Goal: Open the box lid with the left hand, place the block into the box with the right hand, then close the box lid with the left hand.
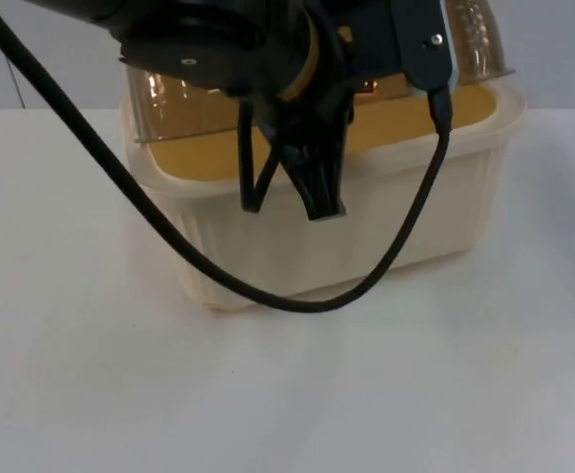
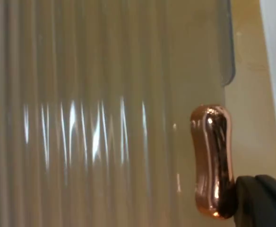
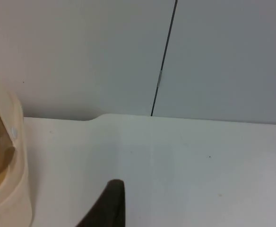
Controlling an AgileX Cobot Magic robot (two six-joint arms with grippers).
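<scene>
A cream ribbed box (image 1: 347,246) stands at the middle of the table. Its clear amber lid (image 1: 169,99) is raised at the back, leaving the yellowish inside (image 1: 219,158) uncovered. My left gripper (image 1: 287,207) hangs over the box's front half, open, with nothing between its fingers. In the left wrist view the ribbed lid (image 2: 105,118) is very near, and one black fingertip (image 2: 261,198) lies against the end of its copper handle (image 2: 212,165). A bit of that handle (image 1: 366,87) glints behind the arm. The right gripper's fingertip (image 3: 110,208) hovers over bare table beside a box corner (image 3: 10,189).
White table top (image 1: 120,394) lies all around the box. The grey partition wall (image 3: 199,56) closes the table's far side. The left arm's black cable (image 1: 268,296) droops in a loop before the box's front wall.
</scene>
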